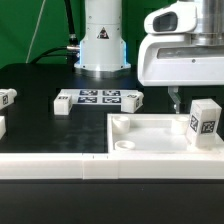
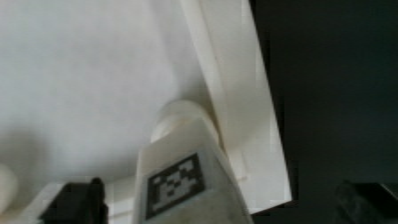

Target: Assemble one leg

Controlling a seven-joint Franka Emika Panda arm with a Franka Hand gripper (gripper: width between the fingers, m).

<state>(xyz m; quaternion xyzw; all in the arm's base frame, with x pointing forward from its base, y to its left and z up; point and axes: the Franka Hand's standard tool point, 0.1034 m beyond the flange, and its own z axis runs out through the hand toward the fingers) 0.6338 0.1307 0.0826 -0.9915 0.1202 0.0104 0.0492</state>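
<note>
A leg [image 1: 205, 120], a small white block with a square marker, stands upright in the tray [image 1: 150, 150] at its corner on the exterior view's right. My gripper [image 1: 186, 100] hangs just above and behind it. In the wrist view the leg [image 2: 178, 180] rises between my two dark fingers [image 2: 80, 200], which stand wide apart and do not touch it. The gripper [image 2: 222, 205] is open. The tray's rim [image 2: 240, 90] runs beside the leg, next to a rounded socket [image 2: 178, 120].
The marker board [image 1: 98, 98] lies at the table's middle. Other white legs lie beside it [image 1: 62, 103] [image 1: 134, 97] and at the exterior view's left edge [image 1: 6, 97]. The robot base [image 1: 100, 45] stands behind.
</note>
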